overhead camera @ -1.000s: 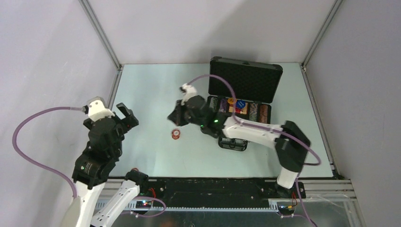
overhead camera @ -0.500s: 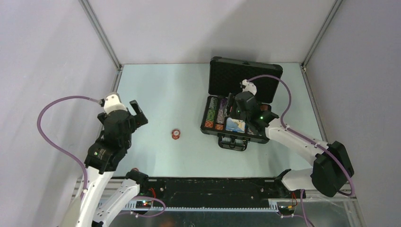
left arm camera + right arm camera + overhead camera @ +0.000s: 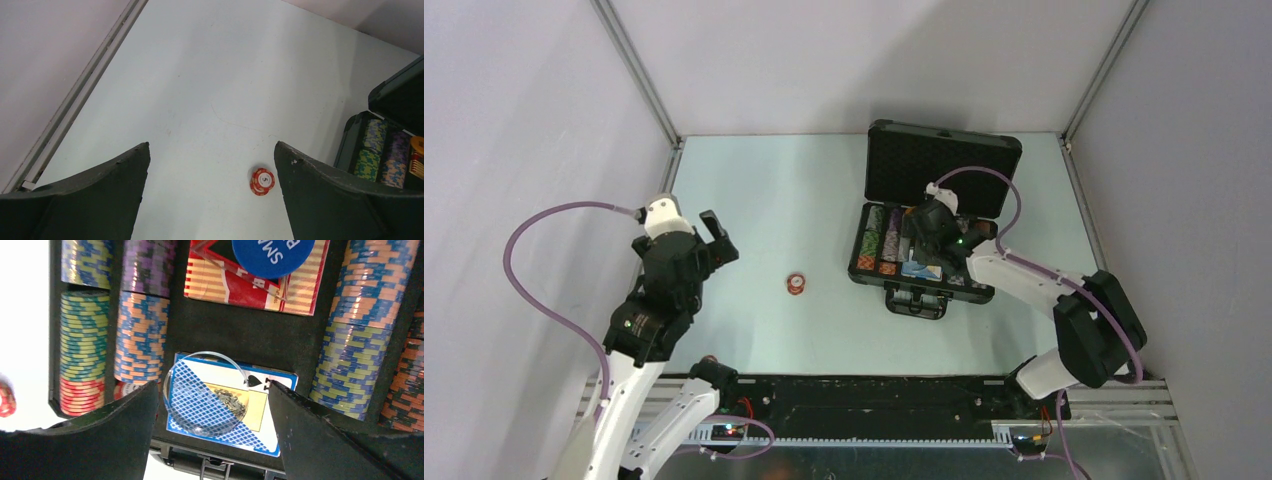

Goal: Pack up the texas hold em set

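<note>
Black case (image 3: pixel 944 165) open far right, lid up, multicoloured chip rows (image 3: pixel 82 330) inside. Loose red-white chips (image 3: pixel 796 284) on table (image 3: pixel 754 200) left of it. Right gripper (image 3: pixel 212 385) wide, empty, over case; left gripper (image 3: pixel 211 147) wide, empty.

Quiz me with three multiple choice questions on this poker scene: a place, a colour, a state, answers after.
1. Where are the loose red chips? A inside the case; B on the table beside the case; C on the lid.
2. What colour is the round disc over the red card box? A blue; B green; C yellow.
3. The lid is: A shut; B open; C removed.
Answers: B, they lie on bare table; A, the right wrist view shows blue; B, its foam lining is exposed.
</note>
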`<state>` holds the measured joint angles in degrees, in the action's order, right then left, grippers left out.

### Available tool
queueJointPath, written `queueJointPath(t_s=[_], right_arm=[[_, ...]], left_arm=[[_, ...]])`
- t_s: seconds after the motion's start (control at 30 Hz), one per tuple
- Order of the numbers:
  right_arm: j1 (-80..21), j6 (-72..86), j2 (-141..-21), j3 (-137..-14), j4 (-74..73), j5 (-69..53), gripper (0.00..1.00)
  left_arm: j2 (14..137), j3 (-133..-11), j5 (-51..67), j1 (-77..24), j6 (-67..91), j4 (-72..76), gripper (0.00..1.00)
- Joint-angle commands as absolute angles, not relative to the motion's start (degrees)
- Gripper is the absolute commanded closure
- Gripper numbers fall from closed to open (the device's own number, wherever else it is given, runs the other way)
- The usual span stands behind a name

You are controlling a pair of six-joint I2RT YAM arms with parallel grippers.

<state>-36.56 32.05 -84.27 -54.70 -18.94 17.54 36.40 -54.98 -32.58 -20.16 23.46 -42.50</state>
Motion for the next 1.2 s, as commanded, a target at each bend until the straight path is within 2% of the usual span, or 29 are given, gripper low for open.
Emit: queueJointPath(t_s=[0.0, 0.17, 0.37, 0.6, 1.03, 1.17], right_arm=[[-36.7, 30.5, -85.8, -57.8, -20.4, 17.9, 0.14], [-37.3, 29.8, -86.6, -57.9, -20.5, 17.8, 0.14], [-38.4, 28.6, -87.9, -58.3, -21.4, 18.0, 0.22], [-39.9, 28.0, -89.9, -59.5, -23.0, 18.4, 0.18], [-41.1, 27.5, -91.2, -60.9, -28.0, 22.3, 0.33], [-41.4, 27.6, -91.2, -61.2, -28.6, 23.4, 0.41]], left_arm=[[36.8, -54.2, -32.2, -19.8, 22.9, -40.7, 0.02], [37.1, -54.2, -32.2, -19.8, 22.9, -40.7, 0.02], [37.2, -54.2, -32.1, -19.8, 22.8, -40.7, 0.02], [37.2, -54.2, -32.0, -19.8, 22.8, -40.7, 0.02], [37.2, -54.2, -31.7, -19.7, 22.9, -40.6, 0.02], [37.2, -54.2, -31.6, -19.7, 22.8, -40.6, 0.02]])
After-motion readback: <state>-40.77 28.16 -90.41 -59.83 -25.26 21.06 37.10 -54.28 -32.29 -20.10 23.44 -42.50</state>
